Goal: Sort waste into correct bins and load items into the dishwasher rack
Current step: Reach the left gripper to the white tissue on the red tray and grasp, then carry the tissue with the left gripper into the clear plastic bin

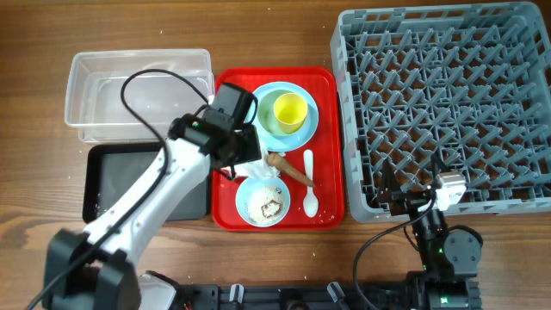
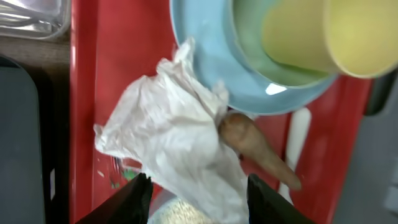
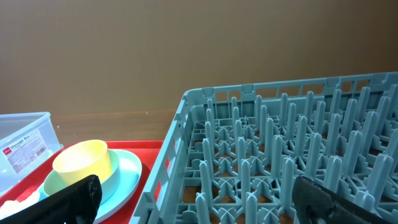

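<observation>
The crumpled white tissue [image 2: 174, 143] lies on the red tray [image 1: 327, 86], against the rice bowl [image 1: 263, 205] and the brown stick piece [image 2: 258, 149]. My left gripper [image 2: 199, 202] is open just above the tissue, one finger on each side; it also shows in the overhead view [image 1: 250, 159]. The yellow cup [image 1: 289, 110] stands in a light-blue bowl [image 2: 273, 68] on the light-blue plate [image 2: 205, 56]. The white spoon [image 1: 309, 185] lies at the tray's right. My right gripper [image 3: 199, 205] is open and empty at the grey rack's [image 1: 448, 103] front edge. The red wrapper is not visible.
The clear tub [image 1: 138, 86] stands at the back left, with the black tray [image 1: 103, 181] in front of it, both left of the red tray. My left arm crosses over the black tray. The rack fills the right side.
</observation>
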